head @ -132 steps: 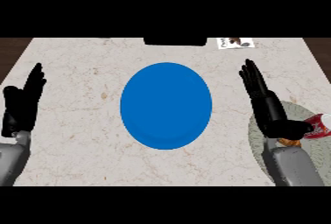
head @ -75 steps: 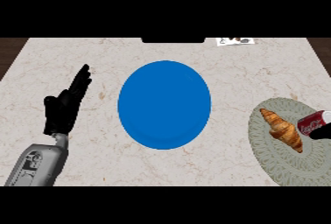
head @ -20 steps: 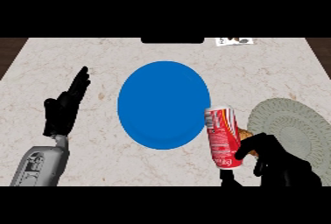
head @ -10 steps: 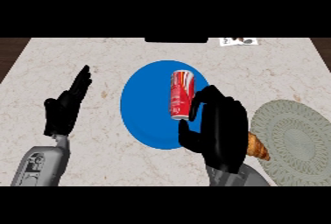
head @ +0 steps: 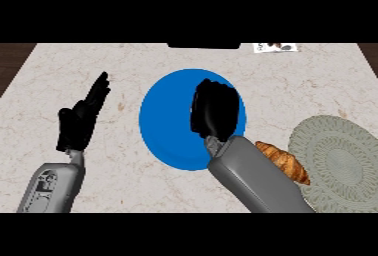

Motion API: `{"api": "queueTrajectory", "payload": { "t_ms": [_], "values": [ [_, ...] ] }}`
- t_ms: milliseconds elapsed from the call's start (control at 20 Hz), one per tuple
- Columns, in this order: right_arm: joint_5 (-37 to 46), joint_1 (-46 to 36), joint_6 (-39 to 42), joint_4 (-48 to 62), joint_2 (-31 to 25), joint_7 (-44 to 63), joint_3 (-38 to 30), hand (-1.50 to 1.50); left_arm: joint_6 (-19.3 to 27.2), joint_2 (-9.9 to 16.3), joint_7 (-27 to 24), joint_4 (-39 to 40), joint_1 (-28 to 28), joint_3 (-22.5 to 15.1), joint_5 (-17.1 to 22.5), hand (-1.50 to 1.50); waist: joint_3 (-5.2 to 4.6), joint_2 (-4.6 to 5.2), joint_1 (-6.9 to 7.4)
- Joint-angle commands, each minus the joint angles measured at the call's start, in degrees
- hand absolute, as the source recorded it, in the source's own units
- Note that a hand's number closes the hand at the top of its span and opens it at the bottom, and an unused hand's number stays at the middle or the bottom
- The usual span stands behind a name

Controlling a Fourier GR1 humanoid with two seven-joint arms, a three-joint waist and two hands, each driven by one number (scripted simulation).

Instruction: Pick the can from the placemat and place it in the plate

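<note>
Right hand (head: 215, 112) is over the right half of the blue plate (head: 166, 130), back of hand toward the camera, pointing to the plate's far rim; cannot tell whether it is spread or closed round anything, nor whether it touches the plate; its grey forearm (head: 255, 180) crosses the plate's near-right rim.

The can does not show; if it is anywhere it is hidden under the right hand above the plate; which way it points and how its long axis lies cannot be told.

Left hand (head: 77, 125) is well left of the plate, open, fingers straight and up, holding nothing, resting.

Croissant (head: 284, 161) lies just right of the plate's near-right edge, partly behind the forearm, on the left edge of the round grey-green placemat (head: 339, 160); placemat is right of the plate, apart from it.

Plate sits on the marble counter (head: 111, 65); a small printed card (head: 277, 47) is beyond the plate, far right.
</note>
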Motion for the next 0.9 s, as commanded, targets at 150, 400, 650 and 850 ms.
{"api": "queueTrajectory", "payload": {
  "t_ms": [150, 400, 650, 850],
  "values": [
    [-13.09, -4.94, -12.86, 16.24, 0.28, 4.88, 0.20, -1.50, -0.99, -0.19, 0.31, 1.16, -2.16, -0.48, -0.15, 0.00, 0.04, 0.48, 1.96],
    [-21.14, -6.83, -24.03, 26.28, 0.28, -4.39, 1.43, -1.50, 0.62, -1.76, 2.67, -2.00, -1.33, -1.52, -1.01, 0.00, 0.08, 0.33, 1.87],
    [-27.35, -6.56, -34.81, 23.87, 0.28, -12.36, 1.35, -1.50, 0.06, -0.94, -0.16, 1.18, -2.40, -0.40, -1.03, 0.00, 0.11, 0.54, 1.64],
    [-26.69, -6.49, -43.54, 19.89, 0.28, -12.95, -0.81, -1.50, -0.22, -0.25, -1.48, 1.23, -0.85, 0.74, -0.45, 0.00, 0.08, -0.04, -0.06]
  ]
}}
